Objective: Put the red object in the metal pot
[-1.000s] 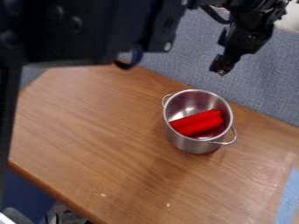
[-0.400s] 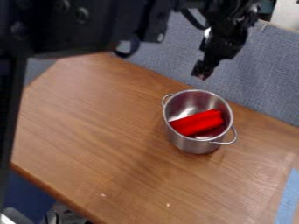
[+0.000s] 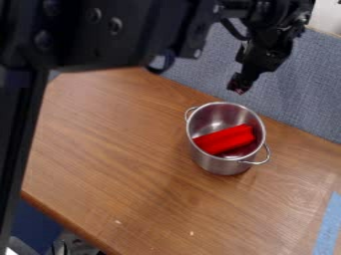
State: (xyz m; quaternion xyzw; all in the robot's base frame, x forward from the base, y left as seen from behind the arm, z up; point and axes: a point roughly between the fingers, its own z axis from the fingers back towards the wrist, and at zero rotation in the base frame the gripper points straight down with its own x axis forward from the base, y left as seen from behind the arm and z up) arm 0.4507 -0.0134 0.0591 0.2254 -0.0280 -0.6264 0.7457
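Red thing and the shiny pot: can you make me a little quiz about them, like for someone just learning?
1. True or false: the red object lies inside the metal pot.
2. Where is the gripper? A) down in the pot B) above and behind the pot, touching nothing C) flat on the wooden table
3. Fill in: the gripper's jaws are ____ and hold nothing.

Key: 1 true; 2 B; 3 closed.
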